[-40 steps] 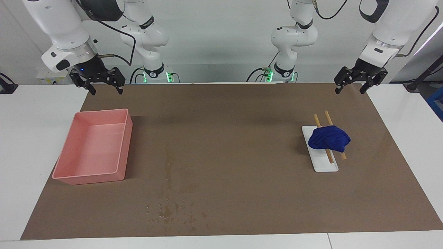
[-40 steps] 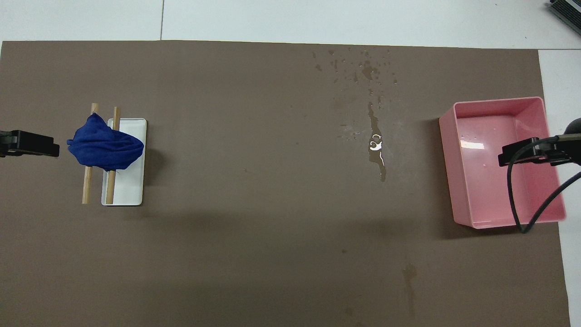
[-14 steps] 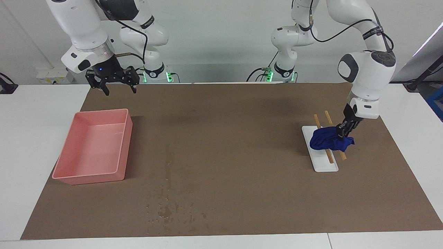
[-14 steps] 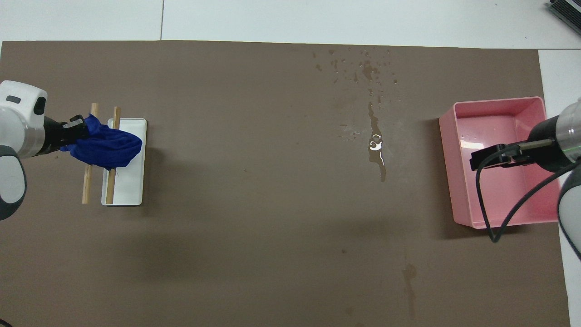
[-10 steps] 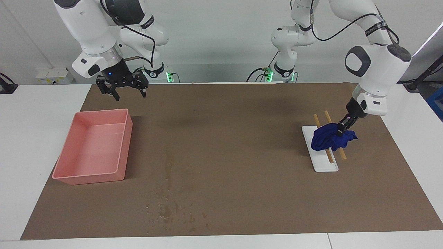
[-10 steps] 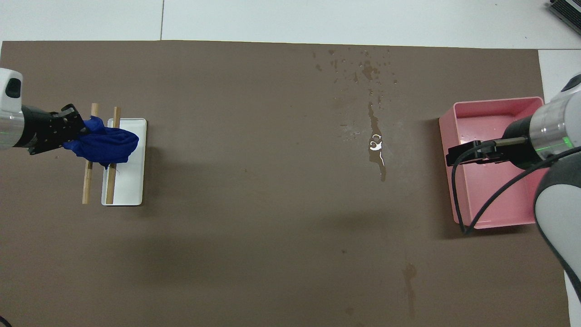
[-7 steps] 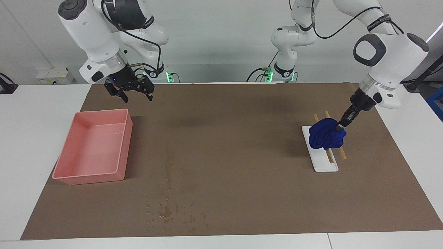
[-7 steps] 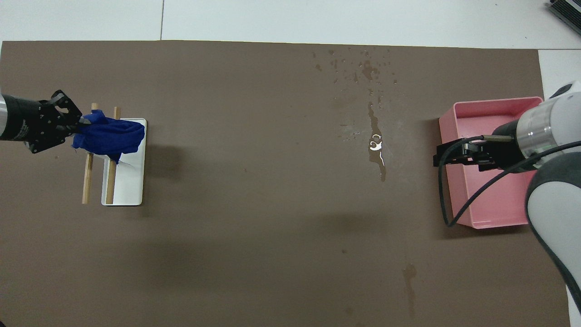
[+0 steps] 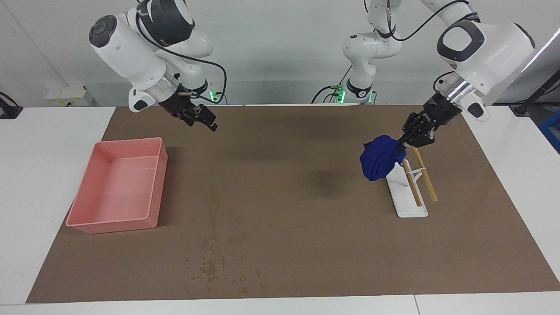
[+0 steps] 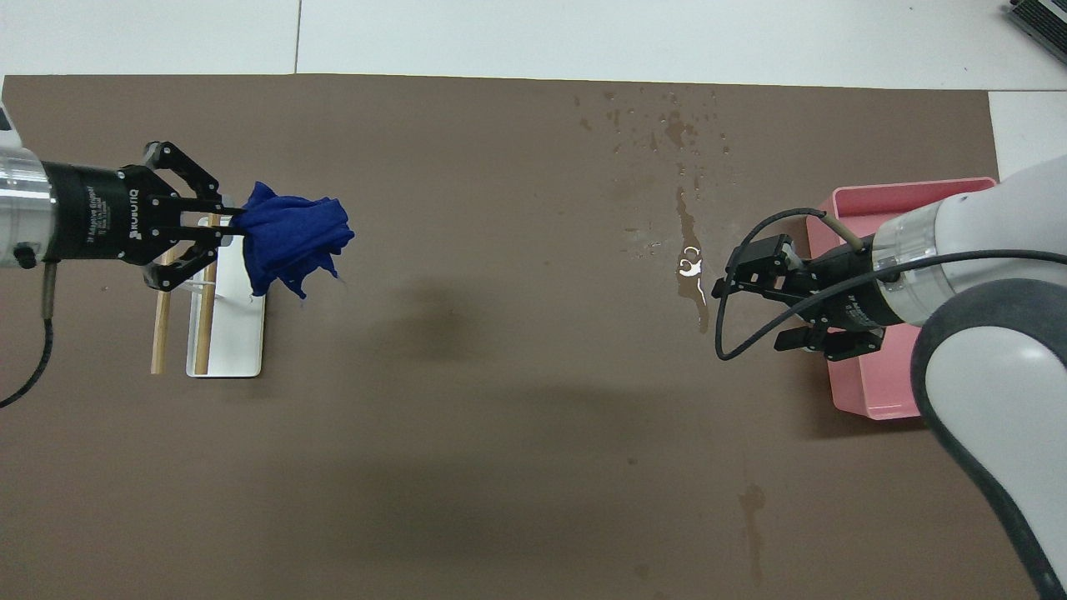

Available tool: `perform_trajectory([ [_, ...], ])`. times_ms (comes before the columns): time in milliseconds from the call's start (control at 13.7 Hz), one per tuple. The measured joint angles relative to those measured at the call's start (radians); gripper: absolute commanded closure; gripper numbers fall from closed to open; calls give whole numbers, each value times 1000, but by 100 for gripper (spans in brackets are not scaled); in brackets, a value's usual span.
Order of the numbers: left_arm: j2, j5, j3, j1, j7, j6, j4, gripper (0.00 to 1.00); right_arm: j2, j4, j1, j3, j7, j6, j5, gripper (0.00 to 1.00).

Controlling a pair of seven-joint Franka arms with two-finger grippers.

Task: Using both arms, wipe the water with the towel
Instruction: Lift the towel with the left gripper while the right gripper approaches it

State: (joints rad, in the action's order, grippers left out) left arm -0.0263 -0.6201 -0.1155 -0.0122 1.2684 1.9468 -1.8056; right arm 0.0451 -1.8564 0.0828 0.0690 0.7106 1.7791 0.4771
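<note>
Above the tray (image 9: 404,192), left jaws (image 9: 402,143) had pinched shut on the towel (image 9: 378,163), lifting it clear; right jaws (image 9: 205,120) open over the mat (image 9: 306,210), water (image 10: 690,275) at 3 o'clock unwiped.

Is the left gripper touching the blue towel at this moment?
Touching. In the overhead view the left gripper is shut on one corner of the blue towel; the facing view shows the towel hanging from it above the white tray.

We look from two high cameras. One faces the robots across the table, arm bases at its top. The other looks steeply down from above the robots' end. Both share the brown mat (image 9: 306,210) (image 10: 500,417), seen half a turn apart.
</note>
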Motion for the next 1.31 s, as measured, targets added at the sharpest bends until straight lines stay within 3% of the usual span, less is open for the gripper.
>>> perform_trajectory([
  [291,-4,-18,-50,104,175,18,0,100,0,-59,50,0,351,168,237,0],
  [728,0,-19,-53,321,377,265,-8,100,-1,-102,277,2,714,423,294,0],
  [1310,3,-19,-49,374,419,346,-45,100,-20,-128,294,-10,747,524,309,0],
])
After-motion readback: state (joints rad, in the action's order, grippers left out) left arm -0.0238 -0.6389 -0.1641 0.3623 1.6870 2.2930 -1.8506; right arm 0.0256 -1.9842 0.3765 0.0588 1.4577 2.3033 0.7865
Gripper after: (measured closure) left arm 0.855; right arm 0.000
